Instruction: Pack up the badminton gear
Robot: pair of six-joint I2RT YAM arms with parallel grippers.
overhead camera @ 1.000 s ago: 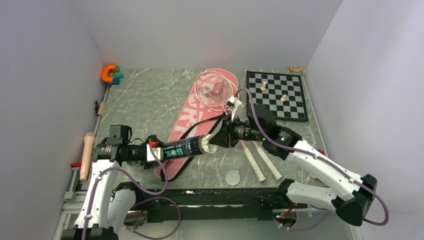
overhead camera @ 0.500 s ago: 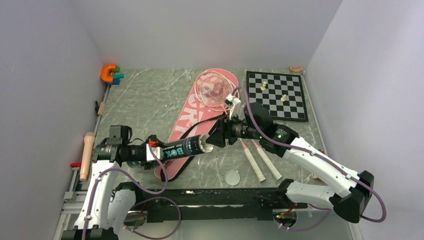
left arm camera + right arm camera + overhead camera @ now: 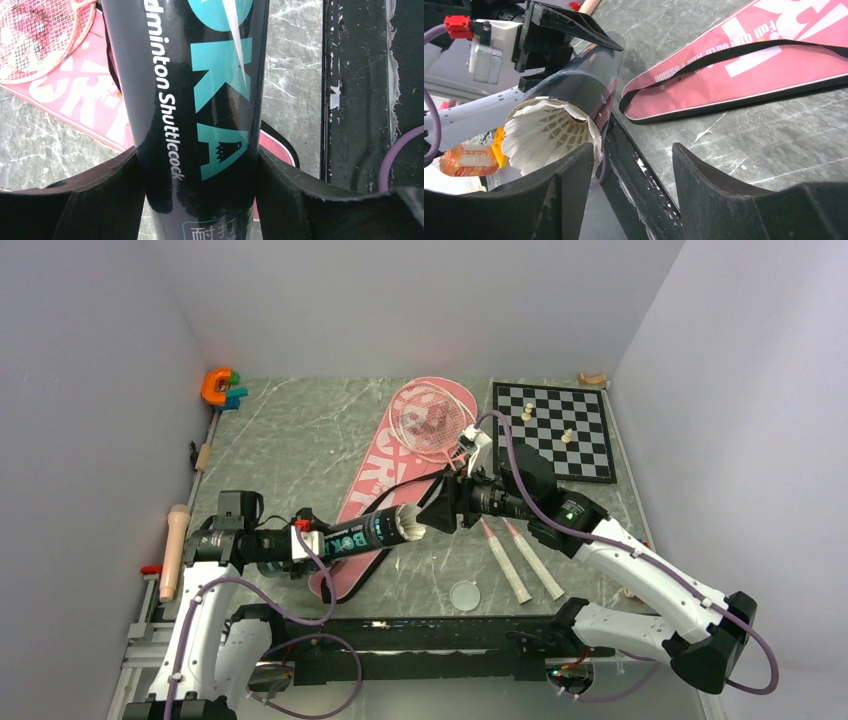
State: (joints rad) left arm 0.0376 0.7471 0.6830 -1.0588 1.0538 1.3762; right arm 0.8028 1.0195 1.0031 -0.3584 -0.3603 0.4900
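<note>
My left gripper (image 3: 305, 543) (image 3: 197, 157) is shut on the long black tube (image 3: 360, 535) (image 3: 200, 90), holding it level above the pink racket bag (image 3: 385, 475) (image 3: 75, 102). A white feather shuttlecock (image 3: 409, 527) (image 3: 546, 132) sits in the tube's open mouth (image 3: 589, 85). My right gripper (image 3: 440, 512) (image 3: 631, 155) is open just right of that mouth, with nothing between its fingers. Two pink-and-white rackets lie with their heads (image 3: 430, 418) (image 3: 35, 35) on the bag and their handles (image 3: 520, 560) on the table.
A clear round lid (image 3: 464, 594) lies near the front edge. The chessboard (image 3: 580, 455) with pale pieces is at the back right. An orange and teal toy (image 3: 222, 387) sits in the back left corner. The bag's black strap (image 3: 724, 55) trails across the bag.
My right gripper has opened, let go of the shuttlecock in the tube's mouth and drawn back slightly to the right. The left arm holds the tube as before.
</note>
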